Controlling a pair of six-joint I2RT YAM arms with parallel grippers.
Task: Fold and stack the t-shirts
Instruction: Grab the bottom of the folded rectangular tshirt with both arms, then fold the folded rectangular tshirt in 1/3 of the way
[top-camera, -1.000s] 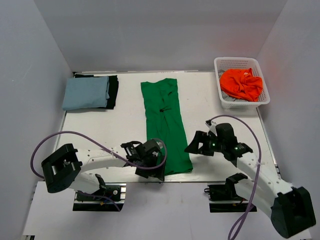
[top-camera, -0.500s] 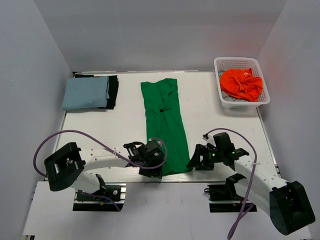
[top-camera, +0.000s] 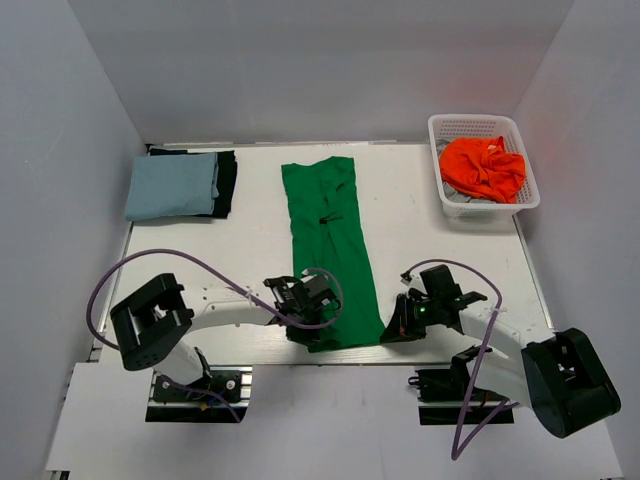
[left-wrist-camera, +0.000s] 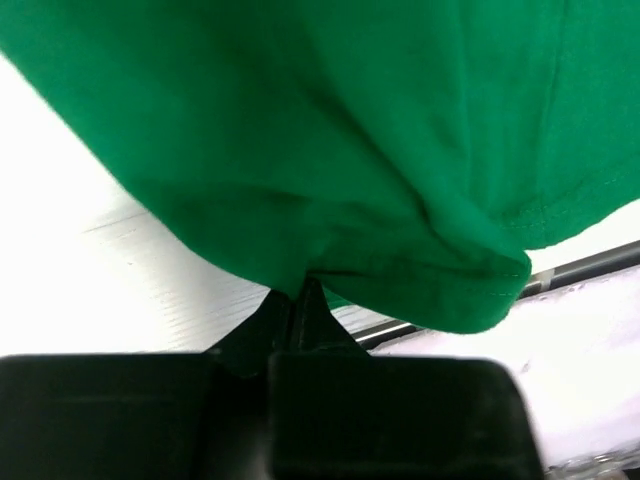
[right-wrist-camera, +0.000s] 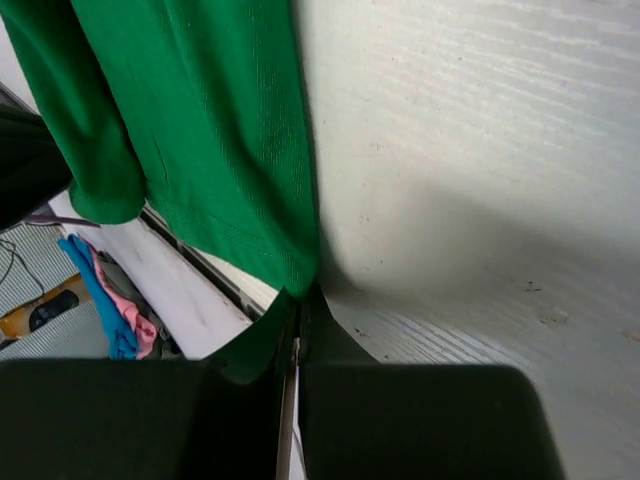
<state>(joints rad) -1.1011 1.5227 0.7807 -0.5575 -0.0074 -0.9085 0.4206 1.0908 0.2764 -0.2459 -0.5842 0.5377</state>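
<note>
Both arms have closed in over the last second. The right gripper (top-camera: 390, 330) has travelled toward 6 o'clock down the right edge of the green t-shirt (top-camera: 330, 240) to its near right corner. The left arm has swung rightward, and the left gripper (top-camera: 318, 330) stays at the near left corner. The shirt itself lies as before, a long narrow strip running from 12 to 6 o'clock down the middle of the table (top-camera: 440, 260).

From above, the left wrist hides its fingertips. The left wrist view shows the left gripper (left-wrist-camera: 300, 288) pressed together with the hem of the green t-shirt (left-wrist-camera: 350, 140) pinched between the tips. The cloth bunches there, and a rolled corner lies at 3 o'clock of them. The right wrist view shows the right gripper (right-wrist-camera: 298, 298) likewise pressed together on the shirt's corner. Here the green t-shirt (right-wrist-camera: 200, 120) spreads toward 11 o'clock and bare table (right-wrist-camera: 480, 200) lies toward 1 o'clock.

Only the top view shows the rest. A folded pale blue t-shirt (top-camera: 172, 187) at 10 o'clock lies on a black t-shirt (top-camera: 228, 180) whose edge shows along its right side. An orange t-shirt (top-camera: 483, 168) sits crumpled in the white basket (top-camera: 480, 121) at 2 o'clock. Only the right wrist view shows some blue and pink cloth (right-wrist-camera: 105, 325) beyond the table's edge at 8 o'clock.
</note>
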